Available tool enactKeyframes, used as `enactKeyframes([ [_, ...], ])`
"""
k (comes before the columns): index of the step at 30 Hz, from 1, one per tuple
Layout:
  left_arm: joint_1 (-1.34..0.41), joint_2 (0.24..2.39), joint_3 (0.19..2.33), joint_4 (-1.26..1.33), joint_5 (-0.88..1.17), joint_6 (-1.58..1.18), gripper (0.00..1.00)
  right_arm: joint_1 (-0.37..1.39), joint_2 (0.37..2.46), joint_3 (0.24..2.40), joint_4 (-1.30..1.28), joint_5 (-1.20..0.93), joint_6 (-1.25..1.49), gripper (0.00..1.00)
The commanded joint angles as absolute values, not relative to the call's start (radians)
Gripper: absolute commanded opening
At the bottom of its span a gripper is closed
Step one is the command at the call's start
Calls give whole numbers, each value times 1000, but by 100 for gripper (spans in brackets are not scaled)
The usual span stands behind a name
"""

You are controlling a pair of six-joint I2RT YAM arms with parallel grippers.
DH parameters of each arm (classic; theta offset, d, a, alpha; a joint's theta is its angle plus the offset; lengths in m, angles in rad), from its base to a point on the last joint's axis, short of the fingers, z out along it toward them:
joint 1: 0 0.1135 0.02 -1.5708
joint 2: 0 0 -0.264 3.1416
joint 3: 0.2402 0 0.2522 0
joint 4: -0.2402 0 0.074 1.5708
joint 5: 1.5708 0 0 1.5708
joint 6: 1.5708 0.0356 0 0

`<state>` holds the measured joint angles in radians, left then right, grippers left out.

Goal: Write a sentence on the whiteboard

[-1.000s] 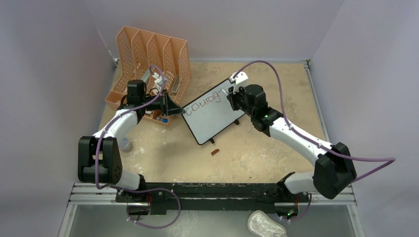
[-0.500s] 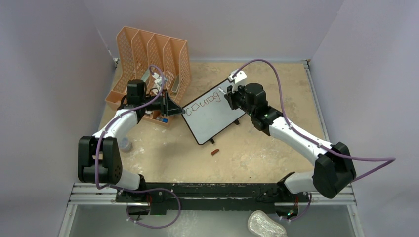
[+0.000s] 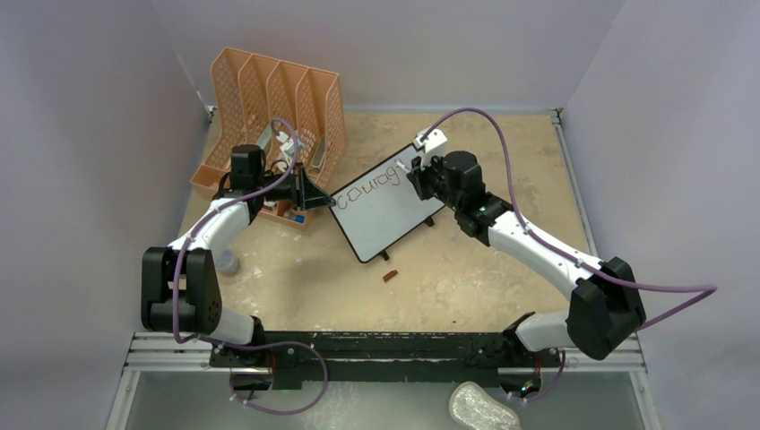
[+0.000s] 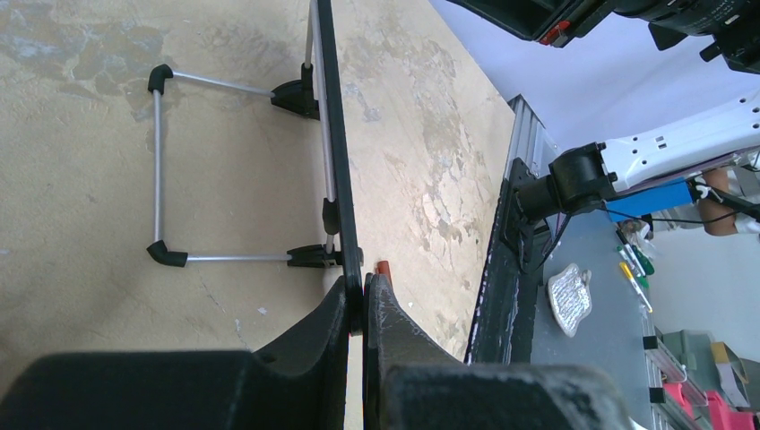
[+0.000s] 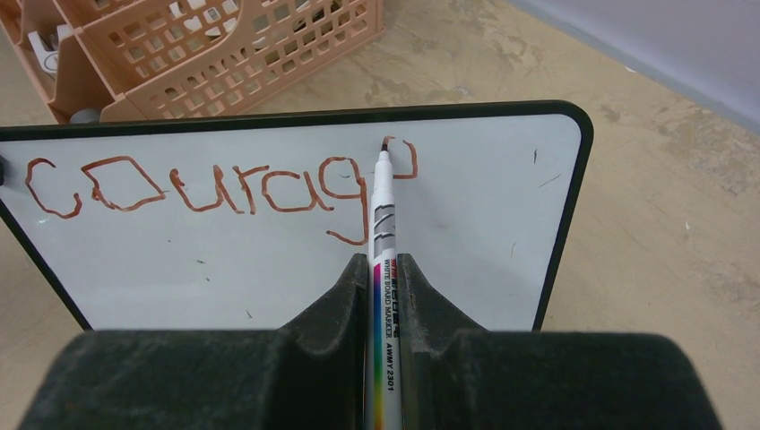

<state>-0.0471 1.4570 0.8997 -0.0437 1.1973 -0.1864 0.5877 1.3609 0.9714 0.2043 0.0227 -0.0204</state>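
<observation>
While the left fingers [image 4: 314, 331] were shut tight on the edge of the whiteboard [image 4: 333, 161] — holding it up on the table [image 3: 466, 260] by the orange file holder [image 3: 269, 90] — the right fingers [image 5: 345, 291] were shut on a marker [image 5: 384, 224]. Its tip sat at a half-made letter. The sentence [image 5: 206, 184] said only "courag". I think the next move was to finish the "e" with a small, soft curl, then write the other words.

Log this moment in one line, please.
left gripper: shut on whiteboard edge | right gripper: shut on marker | sentence: "courag" plus partial letter, marker tip there
</observation>
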Motion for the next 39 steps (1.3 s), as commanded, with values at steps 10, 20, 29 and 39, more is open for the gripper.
enactKeyframes([
  [10,-67,1475,904,-76,1172,-133,0,583,1329,953,148,2,-48,0],
  [20,-68,1476,905,-75,1174,-133,0,583,1328,933,117,6,-33,0],
  [29,-67,1474,905,-78,1176,-132,0,581,1345,932,157,113,-16,0],
  [39,-67,1475,905,-78,1173,-132,0,580,1332,945,201,100,-20,0],
])
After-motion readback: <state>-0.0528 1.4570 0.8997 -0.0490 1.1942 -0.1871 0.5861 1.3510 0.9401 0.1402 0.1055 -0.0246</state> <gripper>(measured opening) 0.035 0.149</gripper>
